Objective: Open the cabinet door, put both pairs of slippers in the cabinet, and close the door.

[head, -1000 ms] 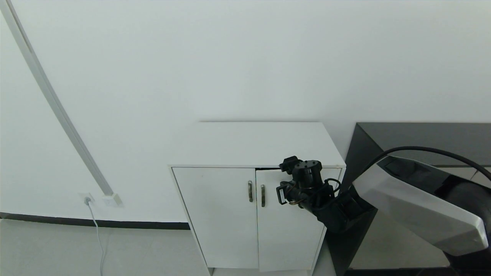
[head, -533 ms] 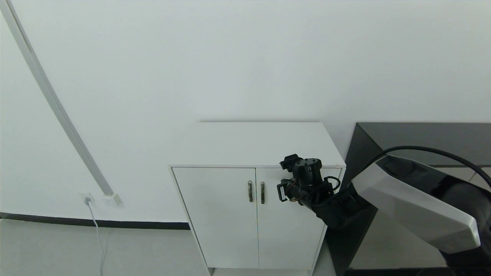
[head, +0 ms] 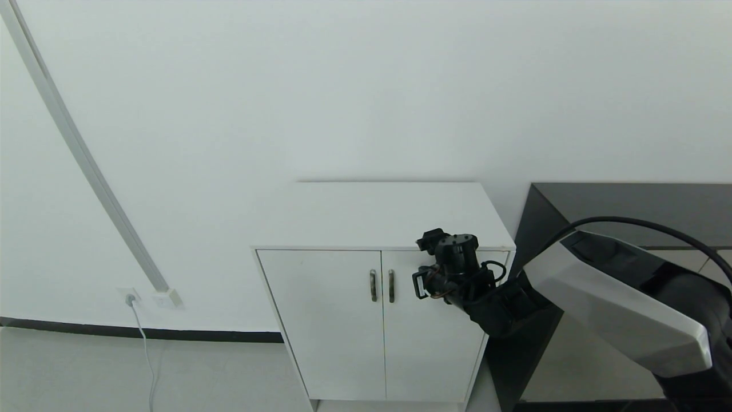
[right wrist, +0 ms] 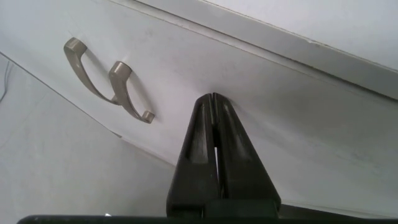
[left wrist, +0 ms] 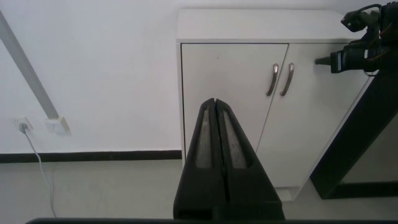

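Since both doors of the white two-door cabinet [head: 343, 217] against the wall sit flush, task looks all but done; slippers presumably inside, unverifiable. Left end effector [left wrist: 214, 102], fingers [left wrist: 205, 137] pinched together, hangs well back facing the left door [head: 320, 320]; right end effector [right wrist: 214, 98], likewise closed on nothing, presses tip-first on the right door [head: 434, 349]. Versus 1 s ago, that door was ajar; now seated.

Pale grey floor [head: 217, 372] across bottom of frame. White cabinet [head: 389, 214] stands on it, lower centre, back against wall [head: 366, 86]. Just beside it at right, dark unit [head: 629, 206]. White cable [head: 150, 372] trails over floor, lower left.
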Controlling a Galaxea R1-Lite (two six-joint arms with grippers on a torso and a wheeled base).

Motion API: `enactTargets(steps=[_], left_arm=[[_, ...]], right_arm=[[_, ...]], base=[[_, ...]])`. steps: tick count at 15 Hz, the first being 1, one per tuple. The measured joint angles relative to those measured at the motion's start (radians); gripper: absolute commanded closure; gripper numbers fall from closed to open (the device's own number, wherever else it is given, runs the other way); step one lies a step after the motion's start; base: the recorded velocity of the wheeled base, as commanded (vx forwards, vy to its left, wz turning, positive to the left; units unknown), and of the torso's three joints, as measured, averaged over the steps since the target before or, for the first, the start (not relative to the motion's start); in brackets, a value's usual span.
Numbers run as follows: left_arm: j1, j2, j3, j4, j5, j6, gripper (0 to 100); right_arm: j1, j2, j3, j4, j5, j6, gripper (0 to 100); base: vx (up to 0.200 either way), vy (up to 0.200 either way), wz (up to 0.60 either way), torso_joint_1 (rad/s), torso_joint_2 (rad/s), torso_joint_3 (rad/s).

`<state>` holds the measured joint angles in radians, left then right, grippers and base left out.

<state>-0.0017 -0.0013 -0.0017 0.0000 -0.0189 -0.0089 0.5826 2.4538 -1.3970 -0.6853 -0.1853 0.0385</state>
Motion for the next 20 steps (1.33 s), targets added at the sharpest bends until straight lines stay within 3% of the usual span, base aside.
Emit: enactTargets(steps=[7, 11, 16, 20], left_arm=[[0.0, 0.0, 0.0, 0.0, -0.001, 0.0, 100], [0.0, 0.0, 0.0, 0.0, -0.001, 0.0, 100], [0.0, 0.0, 0.0, 0.0, -0.001, 0.0, 100], [0.0, 0.0, 0.0, 0.0, -0.002, 0.0, 100]], right_arm=[[-0.006, 0.003, -0.007, 0.0, 0.0, 0.001, 100], [0.003, -0.049, 0.076, -0.008, 0.001, 0.006, 100], [0.006, -0.21, 0.33, -0.114, -0.002, 0.01, 100], [-0.02, -0.419, 0.621, -0.216, -0.007, 0.037, 100]], base=[[0.0, 0.0, 0.0, 0.0, 0.0, 0.0], [0.0, 0.0, 0.0, 0.0, 0.0, 0.0], [0.0, 0.0, 0.0, 0.0, 0.0, 0.0], [0.0, 0.0, 0.0, 0.0, 0.0, 0.0]])
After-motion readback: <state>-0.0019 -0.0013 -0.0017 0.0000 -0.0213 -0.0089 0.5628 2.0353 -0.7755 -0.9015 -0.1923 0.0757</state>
